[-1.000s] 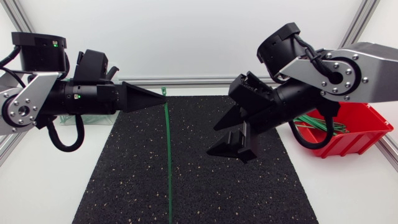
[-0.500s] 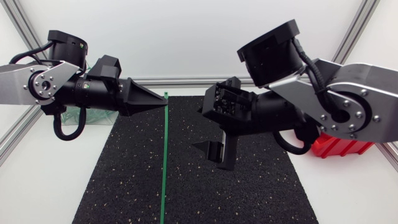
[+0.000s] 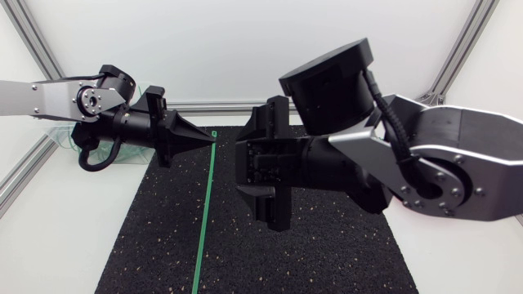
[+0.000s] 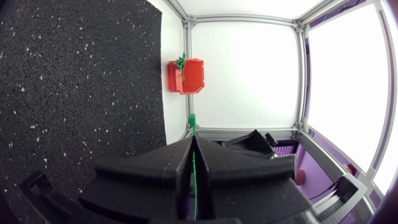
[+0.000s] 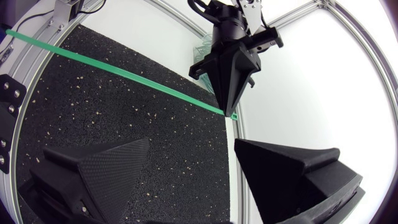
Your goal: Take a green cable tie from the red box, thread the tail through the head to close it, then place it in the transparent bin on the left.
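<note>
Left black wedge-fingered gripper [image 3: 207, 139] pinches the thin green plastic cable tie [image 3: 204, 212] beside its head [image 3: 214, 132]. Right gripper [image 5: 193, 177], spread, should clamp the tail [image 3: 198, 265] far from that head.

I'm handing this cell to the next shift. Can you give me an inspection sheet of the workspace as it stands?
Surface: white table with a black speckled mat across its middle.
Job's things: green cable tie straight and unthreaded, held near its head, its tail running out over the mat. The red box holds more green ties. The transparent bin is partly hidden behind the left arm.
Clutter: nothing seen.
Grippers: left gripper shut on the cable tie. The right gripper is open, its fingers facing the tie's head and touching nothing.
Cables: black cable loop under the left arm. A ribbed black hose is on the right arm. Both are apart from the tie.
Surroundings: white panels and a silver metal frame.
</note>
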Controlling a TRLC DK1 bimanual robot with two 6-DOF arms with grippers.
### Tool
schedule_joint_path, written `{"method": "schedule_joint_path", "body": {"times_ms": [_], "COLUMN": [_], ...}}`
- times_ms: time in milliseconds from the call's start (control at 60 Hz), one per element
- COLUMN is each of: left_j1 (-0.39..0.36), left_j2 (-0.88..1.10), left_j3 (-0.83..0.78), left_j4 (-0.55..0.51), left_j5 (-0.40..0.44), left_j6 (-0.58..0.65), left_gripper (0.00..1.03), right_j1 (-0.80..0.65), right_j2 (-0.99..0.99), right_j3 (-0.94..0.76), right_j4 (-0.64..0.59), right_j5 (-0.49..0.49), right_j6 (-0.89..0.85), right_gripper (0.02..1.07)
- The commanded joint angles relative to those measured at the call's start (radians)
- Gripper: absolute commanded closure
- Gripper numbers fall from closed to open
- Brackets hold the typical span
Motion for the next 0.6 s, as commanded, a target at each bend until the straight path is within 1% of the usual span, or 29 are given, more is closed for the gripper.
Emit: {"method": "schedule_joint_path", "body": {"times_ms": [0,67,117,167,283,333,450,583], "left_j1": [0.003,0.005,0.008,0.017,0.040,0.057,0.094,0.117], "left_j2": [0.037,0.056,0.071,0.092,0.115,0.131,0.172,0.214], "left_j3": [0.043,0.059,0.071,0.085,0.103,0.123,0.155,0.188], "left_j4": [-0.040,-0.063,-0.082,-0.094,-0.105,-0.126,-0.139,-0.169], "left_j5": [0.025,0.036,0.038,0.047,0.051,0.053,0.053,0.053], "left_j6": [0.016,0.020,0.022,0.022,0.026,0.029,0.031,0.043], "left_gripper": [1.00,1.01,1.00,1.00,1.00,1.00,1.00,1.00], "right_j1": [0.026,0.060,0.080,0.101,0.129,0.135,0.155,0.164], "right_j2": [0.033,0.036,0.038,0.044,0.065,0.078,0.087,0.079], "right_j3": [-0.041,-0.065,-0.068,-0.075,-0.082,-0.091,-0.119,-0.164], "right_j4": [0.039,0.096,0.100,0.131,0.171,0.203,0.264,0.332], "right_j5": [0.023,0.054,0.062,0.072,0.072,0.072,0.071,0.063], "right_j6": [-0.055,-0.078,-0.081,-0.089,-0.100,-0.109,-0.116,-0.126], "right_gripper": [0.07,0.07,0.07,0.07,0.07,0.07,0.07,0.07]}}
